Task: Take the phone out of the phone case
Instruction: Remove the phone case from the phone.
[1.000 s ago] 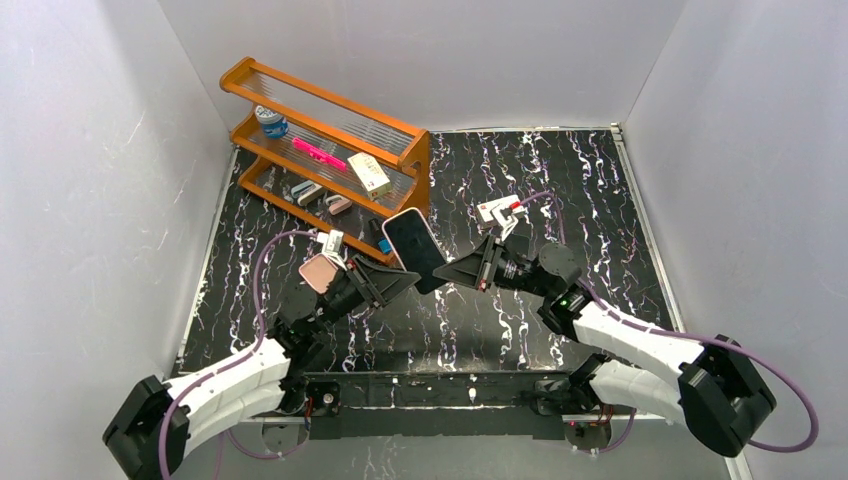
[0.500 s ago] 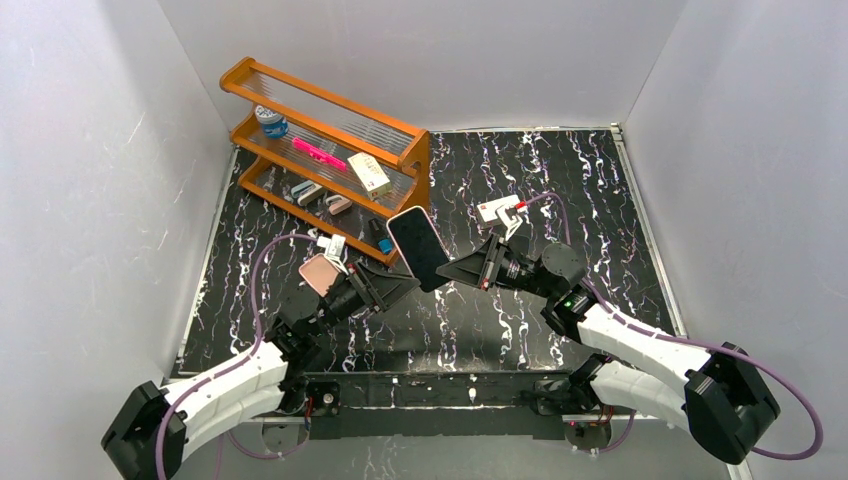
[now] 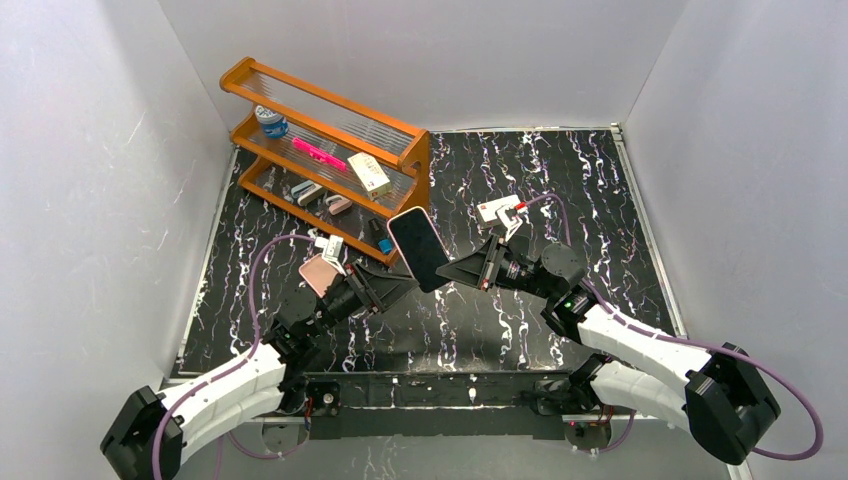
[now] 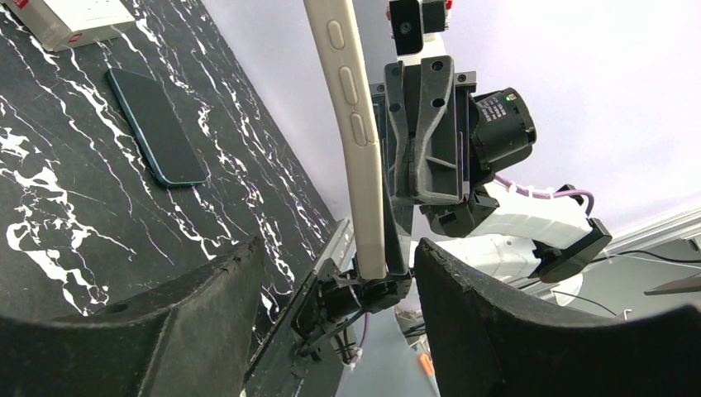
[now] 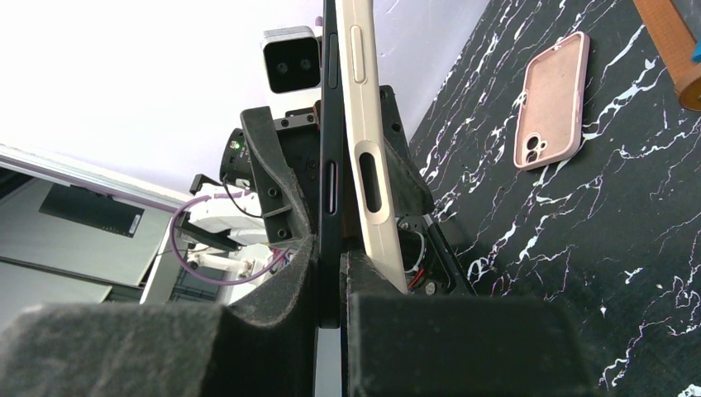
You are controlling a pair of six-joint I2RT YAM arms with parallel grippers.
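Observation:
A dark phone (image 3: pixel 418 248) in a cream case is held up on edge above the table's middle. My right gripper (image 3: pixel 452 272) is shut on the phone's black body (image 5: pixel 330 190). In the right wrist view my right gripper (image 5: pixel 331 252) clamps only the phone. The cream case (image 5: pixel 369 149) stands away from the phone at its lower end. My left gripper (image 3: pixel 398 284) is open just left of the phone. In the left wrist view the case edge (image 4: pixel 351 124) hangs between its spread fingers (image 4: pixel 174 322), and my left gripper (image 4: pixel 335 273) touches nothing.
A pink case (image 3: pixel 320 272) lies on the table by my left arm, also in the right wrist view (image 5: pixel 552 99). Another dark phone (image 4: pixel 155 126) and a white box (image 4: pixel 74 16) lie on the table. An orange shelf (image 3: pixel 330 150) with small items stands back left.
The phone and my right gripper have shifted slightly to the right. My left gripper has eased back a little toward the lower left and stays open.

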